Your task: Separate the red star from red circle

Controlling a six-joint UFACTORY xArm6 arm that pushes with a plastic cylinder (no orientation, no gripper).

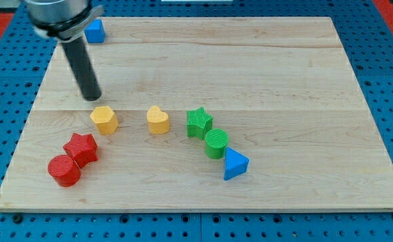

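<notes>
The red star point(81, 148) lies at the board's lower left, touching the red circle point(64, 170), which sits just below and left of it. My tip point(91, 98) rests on the board above and slightly right of the star, just above the yellow hexagon point(105, 119). The tip is apart from both red blocks.
A yellow heart point(158, 120) lies right of the hexagon. A green star point(199, 123), green circle point(216, 143) and blue triangle point(234, 165) form a diagonal chain right of centre. A blue block point(95, 31) sits at the top left. The wooden board point(263, 74) lies on a blue pegboard.
</notes>
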